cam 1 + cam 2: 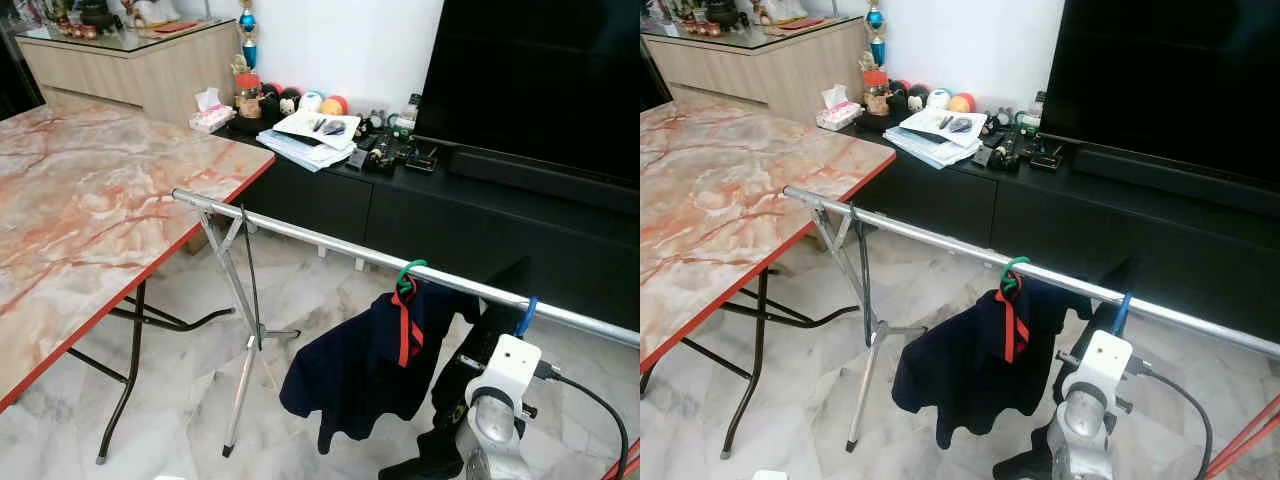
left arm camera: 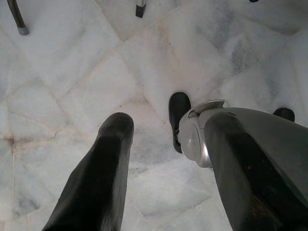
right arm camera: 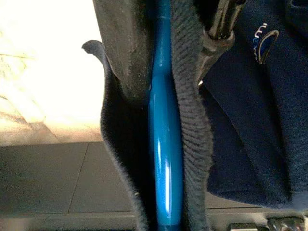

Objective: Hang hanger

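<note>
Two hangers are at the drying-rack rail: the blue hanger, pinched with its black garment in the right gripper with its hook in front of the rail near the right end, beside the green hanger carrying a navy shirt. Left gripper hangs idle, fingers spread, above the marble floor.

Low in the right of the frame we see our right arm: a rounded silver metal wrist joint topped by a white boxy housing with small dark screws. A black cable leaves the housing's side and loops down toward the lower right corner. Our left pincer has two long matte black fingers, and behind them sits a polished silver rounded joint.
</note>
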`<state>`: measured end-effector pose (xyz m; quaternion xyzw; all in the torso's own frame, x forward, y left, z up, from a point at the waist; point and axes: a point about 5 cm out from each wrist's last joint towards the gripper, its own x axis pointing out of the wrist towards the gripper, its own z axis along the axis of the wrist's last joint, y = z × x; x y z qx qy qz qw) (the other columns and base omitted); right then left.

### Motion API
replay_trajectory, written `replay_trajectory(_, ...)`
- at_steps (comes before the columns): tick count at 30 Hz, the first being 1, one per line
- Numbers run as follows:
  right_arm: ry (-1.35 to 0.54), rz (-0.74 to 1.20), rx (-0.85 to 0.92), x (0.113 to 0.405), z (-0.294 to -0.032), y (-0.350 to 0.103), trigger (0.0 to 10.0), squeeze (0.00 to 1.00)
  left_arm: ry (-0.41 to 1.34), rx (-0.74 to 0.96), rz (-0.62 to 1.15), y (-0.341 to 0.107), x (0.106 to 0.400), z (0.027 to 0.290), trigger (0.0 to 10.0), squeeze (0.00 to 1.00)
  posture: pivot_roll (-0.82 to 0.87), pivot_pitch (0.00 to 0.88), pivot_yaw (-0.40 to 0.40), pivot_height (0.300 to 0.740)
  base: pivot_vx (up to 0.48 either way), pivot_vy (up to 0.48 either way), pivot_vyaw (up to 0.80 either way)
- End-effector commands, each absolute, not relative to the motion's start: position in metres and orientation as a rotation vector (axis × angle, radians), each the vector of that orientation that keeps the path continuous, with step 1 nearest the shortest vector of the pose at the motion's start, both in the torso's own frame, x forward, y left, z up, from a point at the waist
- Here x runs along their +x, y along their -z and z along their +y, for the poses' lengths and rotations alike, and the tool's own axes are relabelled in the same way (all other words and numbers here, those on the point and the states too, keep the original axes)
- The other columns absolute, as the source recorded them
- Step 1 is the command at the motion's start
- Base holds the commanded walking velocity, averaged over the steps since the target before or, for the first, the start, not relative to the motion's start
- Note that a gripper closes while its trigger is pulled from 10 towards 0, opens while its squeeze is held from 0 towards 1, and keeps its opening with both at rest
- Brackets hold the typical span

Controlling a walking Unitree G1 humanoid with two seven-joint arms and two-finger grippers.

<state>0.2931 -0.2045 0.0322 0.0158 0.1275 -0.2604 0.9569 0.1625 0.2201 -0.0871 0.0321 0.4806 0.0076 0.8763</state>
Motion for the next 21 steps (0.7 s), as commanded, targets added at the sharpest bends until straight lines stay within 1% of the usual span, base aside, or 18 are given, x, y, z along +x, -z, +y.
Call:
replay_trajectory(1,0.502,0.201,0.006,0.296,-0.203,-0.043,0.0,0.0,-0.007,0.078,1.027,0.089,0.158,0.221,10.0,0.0,0.13,0.027,0.008,0.74,0.0,0.0,0.0)
replay_trajectory(3,0.498,0.21,0.008,0.292,-0.202,-0.04,0.0,0.0,-0.007,0.078,1.028,0.089,0.158,0.221,10.0,0.0,0.12,0.024,0.005,0.74,0.0,0.0,0.0)
replay_trajectory(7,0.476,0.253,-0.013,0.271,-0.202,-0.028,0.0,0.0,-0.005,0.079,1.028,0.089,0.158,0.221,10.0,0.0,0.12,0.024,0.006,0.74,0.0,0.0,0.0)
replay_trajectory(14,0.466,0.272,-0.017,0.26,-0.204,-0.025,0.0,0.0,-0.004,0.081,1.029,0.089,0.158,0.221,10.0,0.0,0.11,0.022,0.004,0.74,0.0,0.0,0.0)
replay_trajectory(18,0.415,0.329,-0.02,0.252,-0.201,-0.018,0.0,0.0,-0.006,0.082,1.029,0.089,0.157,0.221,10.0,0.0,0.11,0.021,0.004,0.74,0.0,0.0,0.0)
replay_trajectory(19,0.39,0.349,-0.013,0.251,-0.199,-0.015,2.6,0.0,-0.007,0.082,1.029,0.089,0.157,0.221,10.0,0.0,0.11,0.021,0.008,0.74,0.0,0.0,0.0)
replay_trajectory(20,0.374,0.352,-0.005,0.251,-0.197,-0.015,4.1,0.0,-0.008,0.083,1.029,0.089,0.157,0.221,10.0,0.0,0.11,0.021,0.009,0.74,0.0,0.0,0.0)
replay_trajectory(21,0.349,0.359,-0.01,0.251,-0.195,-0.014,10.0,0.0,-0.011,0.085,1.029,0.089,0.157,0.222,10.0,0.0,0.11,0.02,0.01,0.74,0.0,0.0,0.0)
